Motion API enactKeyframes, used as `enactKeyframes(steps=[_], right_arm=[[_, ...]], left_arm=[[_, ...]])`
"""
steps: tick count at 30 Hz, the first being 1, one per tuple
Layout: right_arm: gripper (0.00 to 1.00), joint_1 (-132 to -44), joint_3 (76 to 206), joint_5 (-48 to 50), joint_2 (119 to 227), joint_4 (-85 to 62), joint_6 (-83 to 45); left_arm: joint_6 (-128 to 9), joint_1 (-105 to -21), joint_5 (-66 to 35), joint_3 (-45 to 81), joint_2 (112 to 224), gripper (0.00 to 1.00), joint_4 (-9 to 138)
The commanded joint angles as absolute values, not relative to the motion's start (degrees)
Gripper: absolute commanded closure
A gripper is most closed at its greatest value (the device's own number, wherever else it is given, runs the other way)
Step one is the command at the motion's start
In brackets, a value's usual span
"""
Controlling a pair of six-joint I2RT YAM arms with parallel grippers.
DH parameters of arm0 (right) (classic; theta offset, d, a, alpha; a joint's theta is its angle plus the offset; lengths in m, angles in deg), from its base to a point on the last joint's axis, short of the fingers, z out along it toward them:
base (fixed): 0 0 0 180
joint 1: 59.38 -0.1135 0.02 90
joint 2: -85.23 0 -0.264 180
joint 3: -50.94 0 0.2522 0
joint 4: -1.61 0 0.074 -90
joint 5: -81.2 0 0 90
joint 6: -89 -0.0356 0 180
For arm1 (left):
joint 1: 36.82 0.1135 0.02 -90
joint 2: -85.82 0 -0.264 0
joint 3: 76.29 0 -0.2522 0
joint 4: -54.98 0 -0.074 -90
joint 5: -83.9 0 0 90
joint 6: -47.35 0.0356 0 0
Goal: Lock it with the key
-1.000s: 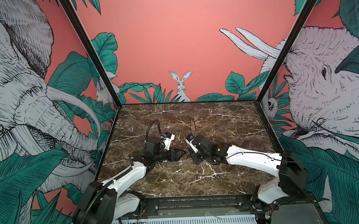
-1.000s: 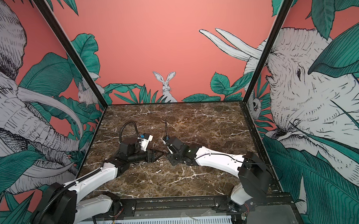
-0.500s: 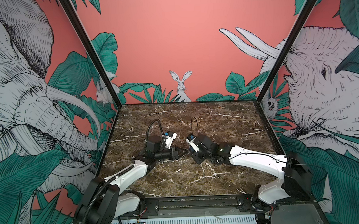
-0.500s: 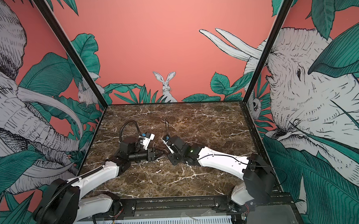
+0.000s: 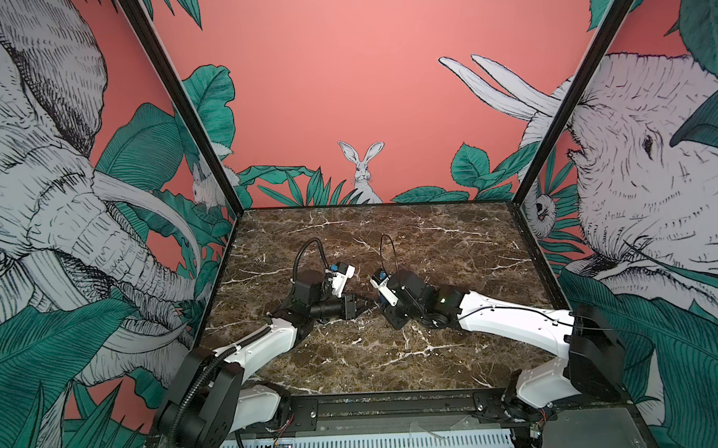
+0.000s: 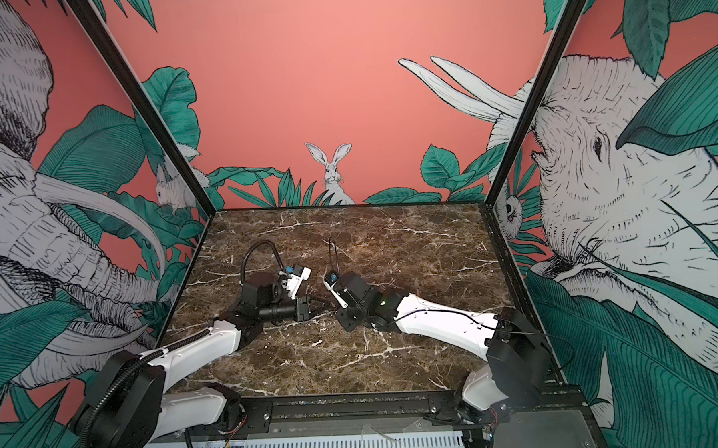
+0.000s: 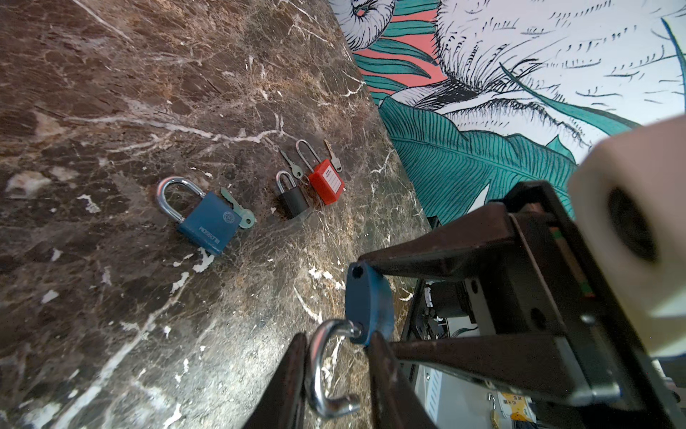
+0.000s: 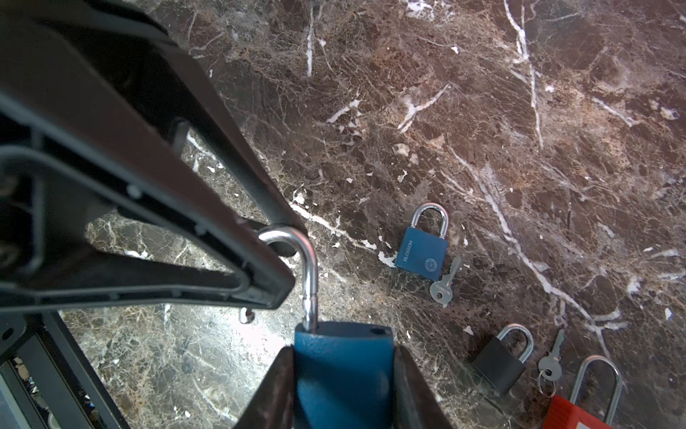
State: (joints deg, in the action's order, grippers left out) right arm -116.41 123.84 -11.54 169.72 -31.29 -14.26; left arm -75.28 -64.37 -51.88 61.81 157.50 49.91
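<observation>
Coral-pink back wall [image 5: 342,67], sketched elephants [image 5: 35,185] on both side walls, big green leaves, a white rabbit [image 5: 362,171] peeking over the far edge. Below it all lies a dark brown marble tabletop [image 5: 453,237] veined in white. Both arms lie low and meet nose to nose mid-tabletop. The right hand [image 8: 343,349] is clamped on the body of the blue padlock [image 8: 341,379], whose steel shackle [image 8: 310,267] stands open and points toward the other arm. The left hand [image 7: 336,338] is still part open around that shackle's curve, a finger on each side. Out on the bare marble lies a second blue lock [image 7: 208,223] with a key [image 7: 239,211] just beside it. Then come a small black padlock [image 7: 293,198] and a red padlock [image 7: 326,182] side by side. Two more keys [image 7: 293,167] lie by their shackles, with the red one nearest the wall edge.
</observation>
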Motion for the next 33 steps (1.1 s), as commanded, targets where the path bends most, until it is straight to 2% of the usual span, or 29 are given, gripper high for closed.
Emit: enactKeyframes(steps=[1,4,15,17,19,21,27,28,31,33], right_arm=[[1.0,-116.92,124.44,-12.02,168.21,-28.54,-13.65],[1.0,-116.88,124.56,-12.0,168.24,-28.08,-13.65],[1.0,-117.19,125.05,-11.99,168.63,-27.02,-12.81],[1.0,-117.13,125.02,-12.08,168.8,-27.26,-12.7],[1.0,-117.19,124.74,-12.53,168.9,-27.03,-12.94],[1.0,-117.16,124.43,-12.96,168.89,-26.56,-13.18],[1.0,-116.59,124.06,-15.06,168.76,-25.37,-15.5],[0.96,-116.28,124.1,-15.39,168.67,-25.23,-15.99],[0.62,-115.06,123.53,-15.73,167.5,-24.34,-16.73],[0.46,-114.86,122.39,-16.83,165.28,-22.66,-16.03]], left_arm=[[-75.64,-64.15,-53.65,60.33,157.38,0.73,47.9],[-75.61,-64.15,-54.15,60.23,157.73,0.75,47.84],[-76.32,-64.24,-55.09,60.02,159.16,0.75,46.77],[-76.57,-64.24,-55.14,59.93,159.23,0.79,46.49],[-77.0,-64.24,-55.06,59.85,159.21,0.92,46.1],[-77.54,-64.25,-54.68,59.88,159.03,1.0,45.79],[-78.94,-64.22,-51.12,59.97,158.18,1.0,46.3],[-79.88,-64.24,-50.41,60.04,158.16,1.0,45.72],[-84.79,-64.16,-46.73,60.04,157.58,1.0,43.81],[-89.25,-64.18,-43.76,60.32,156.27,1.0,41.76]])
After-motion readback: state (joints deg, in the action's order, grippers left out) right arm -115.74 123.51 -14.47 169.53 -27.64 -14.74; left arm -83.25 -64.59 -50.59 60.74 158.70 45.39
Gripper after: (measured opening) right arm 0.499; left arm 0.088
